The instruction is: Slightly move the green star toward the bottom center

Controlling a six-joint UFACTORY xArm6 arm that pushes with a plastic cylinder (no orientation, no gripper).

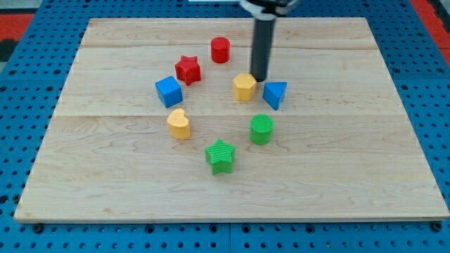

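Observation:
The green star lies on the wooden board, a little below the board's middle. My tip touches down at the view's upper middle, just above the gap between the yellow hexagon and the blue triangle. The tip is well above and to the right of the green star, with the green cylinder between them.
A red cylinder and a red star sit toward the view's top. A blue cube and a yellow heart lie left of the green star. Blue pegboard surrounds the board.

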